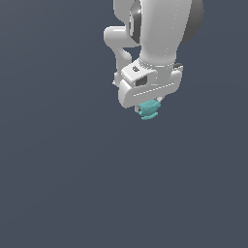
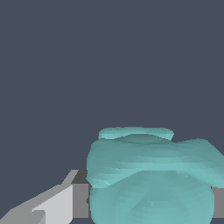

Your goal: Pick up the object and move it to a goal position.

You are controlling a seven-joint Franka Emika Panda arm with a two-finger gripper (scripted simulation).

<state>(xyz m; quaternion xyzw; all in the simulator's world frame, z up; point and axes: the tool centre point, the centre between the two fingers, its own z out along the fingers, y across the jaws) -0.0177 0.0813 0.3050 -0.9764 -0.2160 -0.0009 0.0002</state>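
The object (image 1: 148, 111) is a small teal lumpy item with ridged bands. It hangs just under the white hand of my gripper (image 1: 149, 106), in the upper middle of the exterior view. In the wrist view the object (image 2: 151, 170) fills the space between my fingers. One grey finger (image 2: 65, 202) presses one side and a sliver of the other finger (image 2: 218, 202) shows at the opposite side. The gripper is shut on the object. The fingertips are mostly hidden by the hand and the object in the exterior view.
A plain dark grey-blue surface (image 1: 58, 184) lies all around and below. The white arm (image 1: 160, 29) rises out of the exterior view's top edge. No other objects show.
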